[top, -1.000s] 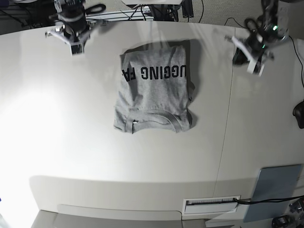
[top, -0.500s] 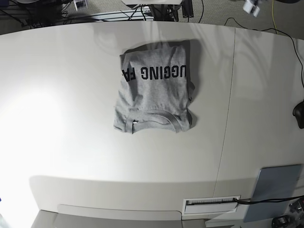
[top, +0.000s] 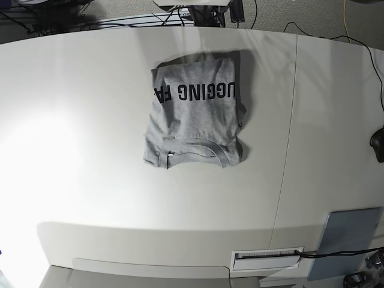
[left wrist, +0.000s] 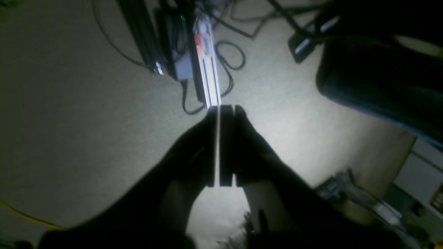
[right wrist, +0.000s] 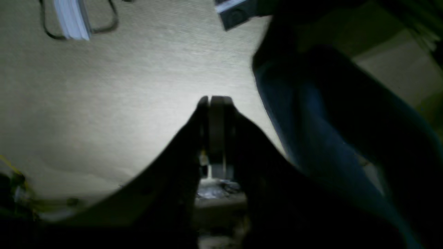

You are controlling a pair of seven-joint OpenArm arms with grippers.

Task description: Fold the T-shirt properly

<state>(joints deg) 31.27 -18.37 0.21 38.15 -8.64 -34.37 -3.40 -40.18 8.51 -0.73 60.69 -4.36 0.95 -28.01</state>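
The heather-grey T-shirt (top: pixel 195 111) lies folded into a compact rectangle on the white table (top: pixel 90 150), black lettering facing up, ribbed neck towards the near edge. Neither arm shows in the base view. In the left wrist view my left gripper (left wrist: pixel 219 114) is shut and empty, pointing at carpeted floor beyond the table. In the right wrist view my right gripper (right wrist: pixel 211 103) is shut and empty, also over the floor. The shirt shows in neither wrist view.
A grey pad (top: pixel 347 240) and a slotted panel (top: pixel 267 259) sit at the table's near right. A dark object (top: pixel 378 144) sits at the right edge. Cables and a power strip (left wrist: pixel 207 62) lie on the floor behind the table.
Both arms have pulled back from above the table's far corners and left the base view. The shirt has not moved.
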